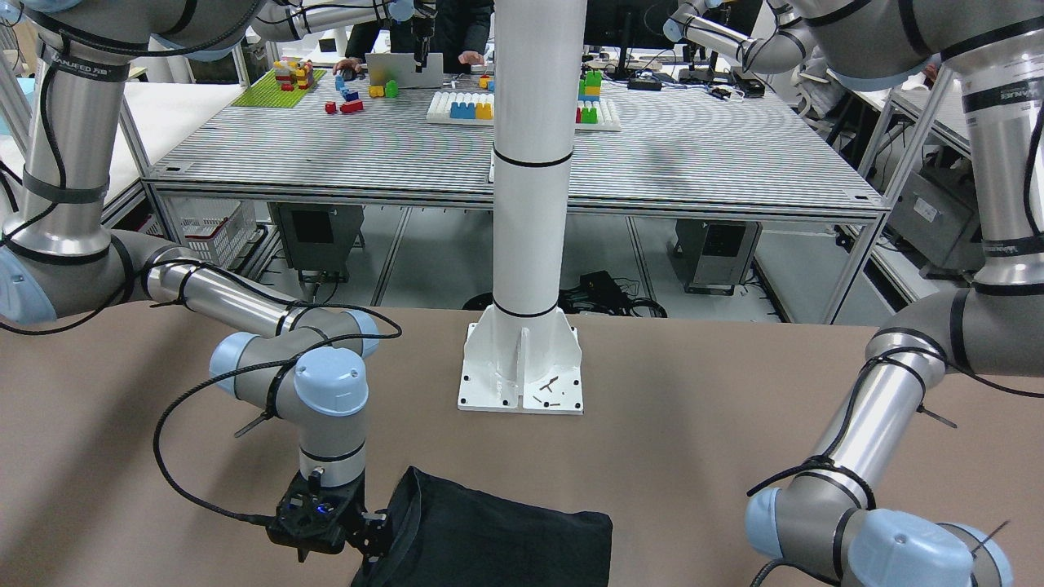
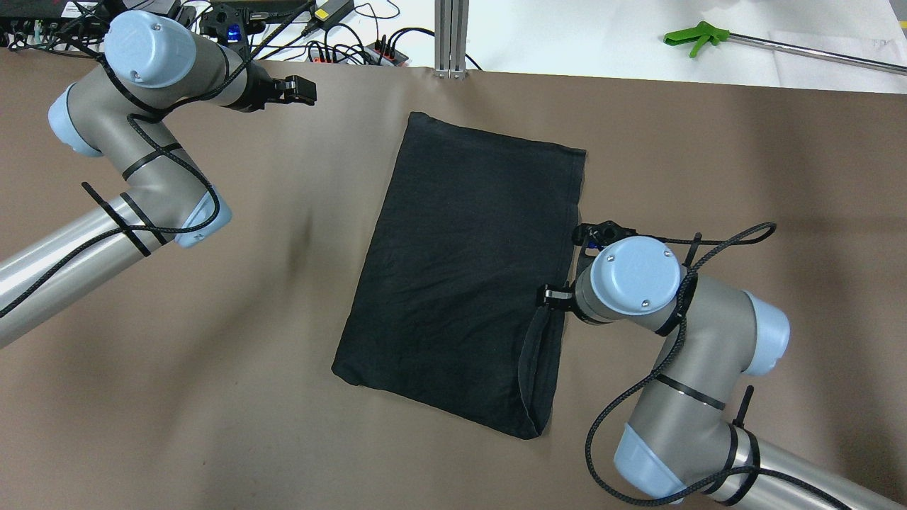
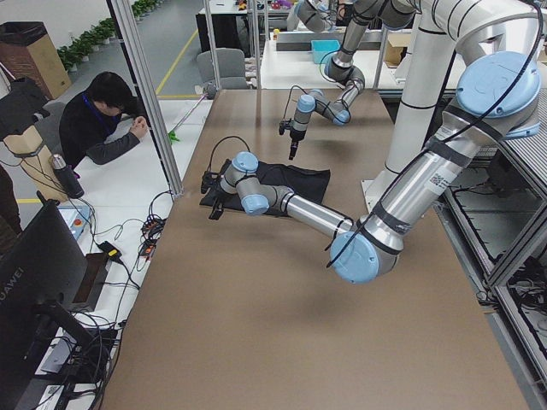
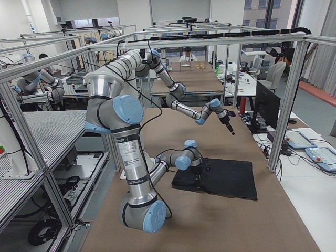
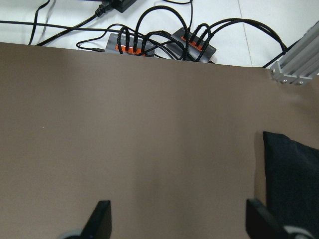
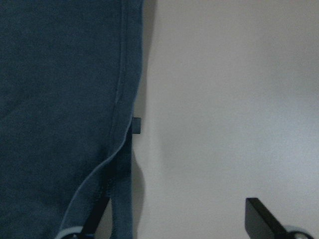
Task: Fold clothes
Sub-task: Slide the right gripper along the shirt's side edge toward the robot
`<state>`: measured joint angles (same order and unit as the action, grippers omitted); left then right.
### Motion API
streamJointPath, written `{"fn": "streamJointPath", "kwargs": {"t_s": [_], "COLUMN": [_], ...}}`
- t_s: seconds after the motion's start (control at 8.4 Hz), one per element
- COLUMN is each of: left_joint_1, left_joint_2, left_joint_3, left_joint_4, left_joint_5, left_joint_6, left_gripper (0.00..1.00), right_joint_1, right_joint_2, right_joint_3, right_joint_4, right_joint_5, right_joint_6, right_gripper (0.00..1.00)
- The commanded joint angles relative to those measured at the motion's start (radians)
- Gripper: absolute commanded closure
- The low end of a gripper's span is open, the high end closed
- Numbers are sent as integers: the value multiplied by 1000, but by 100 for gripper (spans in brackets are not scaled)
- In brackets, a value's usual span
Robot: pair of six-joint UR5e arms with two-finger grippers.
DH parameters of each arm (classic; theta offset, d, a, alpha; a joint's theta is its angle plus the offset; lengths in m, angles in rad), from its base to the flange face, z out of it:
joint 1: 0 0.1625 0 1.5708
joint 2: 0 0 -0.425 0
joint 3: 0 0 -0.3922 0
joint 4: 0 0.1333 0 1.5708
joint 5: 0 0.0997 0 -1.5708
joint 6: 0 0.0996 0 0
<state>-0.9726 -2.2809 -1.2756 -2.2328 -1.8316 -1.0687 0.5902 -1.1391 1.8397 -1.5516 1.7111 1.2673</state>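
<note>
The clothes are one black garment (image 2: pixel 460 269), folded into a flat rectangle in the middle of the brown table (image 2: pixel 708 156). It also shows in the front-facing view (image 1: pixel 497 538). My right gripper (image 1: pixel 371 530) is low at the garment's right hemmed edge, with its jaws wide open. In the right wrist view (image 6: pixel 179 214) one finger (image 6: pixel 97 219) sits at the lifted hem (image 6: pixel 122 124) and the other (image 6: pixel 261 216) is over bare table. My left gripper (image 2: pixel 303 90) hovers open and empty over bare table, left of the garment's far corner (image 5: pixel 294 174).
The white pole base (image 1: pixel 522 367) stands on the table behind the garment. Power strips and cables (image 5: pixel 164 42) lie beyond the far table edge. A green grabber tool (image 2: pixel 698 35) lies on the white surface at the far right. A seated person (image 3: pixel 102 124) is beside the table.
</note>
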Motion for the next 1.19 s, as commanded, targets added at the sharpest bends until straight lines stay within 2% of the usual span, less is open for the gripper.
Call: {"fn": "streamJointPath", "kwargs": {"t_s": [0.0, 0.24, 0.48, 0.6, 1.07], "left_joint_1": [0, 0, 0, 0, 0], "left_joint_2": [-6, -8, -14, -22, -48], "left_joint_3": [1, 12, 13, 28, 54], "left_joint_4": [1, 1, 1, 1, 1], "left_joint_5": [0, 0, 2, 2, 15], "left_joint_6": [0, 3, 1, 3, 1], "left_gripper": [5, 5, 5, 5, 5], "right_joint_1": [-102, -134, -150, -150, -148], "right_joint_2": [38, 47, 65, 87, 52], "right_joint_3": [-14, -16, -55, -88, -79], "right_joint_4": [1, -1, 4, 16, 10], "right_joint_5": [-80, -103, -142, -145, -133], "right_joint_6": [17, 17, 1, 0, 1], "right_gripper": [6, 5, 5, 5, 5]}}
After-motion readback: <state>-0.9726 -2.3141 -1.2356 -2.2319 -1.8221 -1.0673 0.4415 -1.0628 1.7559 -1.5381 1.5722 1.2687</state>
